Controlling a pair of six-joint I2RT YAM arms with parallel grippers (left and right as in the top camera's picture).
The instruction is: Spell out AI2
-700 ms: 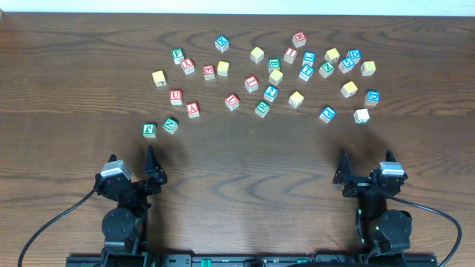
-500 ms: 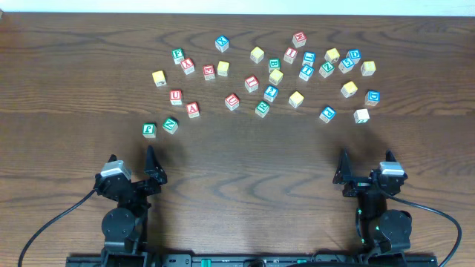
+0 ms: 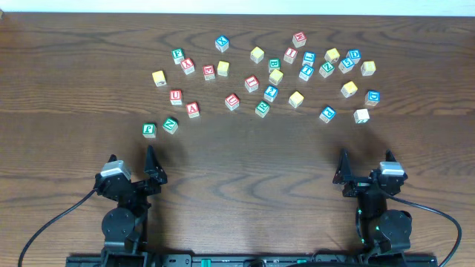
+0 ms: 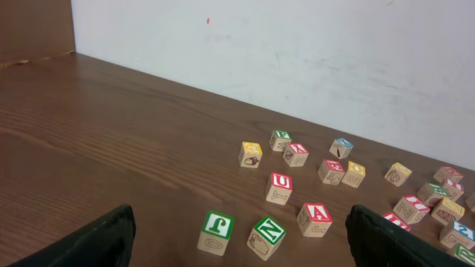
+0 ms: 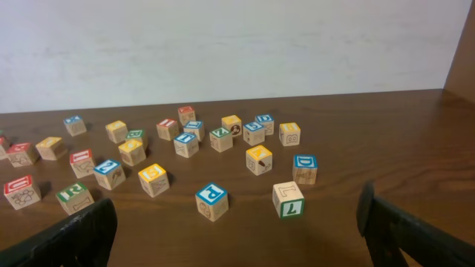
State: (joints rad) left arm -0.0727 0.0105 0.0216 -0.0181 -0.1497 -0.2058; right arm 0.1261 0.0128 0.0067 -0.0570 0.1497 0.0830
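Observation:
Many wooden letter blocks lie scattered across the far half of the dark wood table. A red A block lies at the left of the group; it also shows in the left wrist view. I cannot pick out an I or a 2 block for sure at this size. My left gripper is open and empty near the front left, in front of a green J block and a green N block. My right gripper is open and empty at the front right, in front of a blue P block.
A red U block lies beyond the A block. A green-edged block and a blue D block lie ahead of the right gripper. A white wall stands behind the table's far edge.

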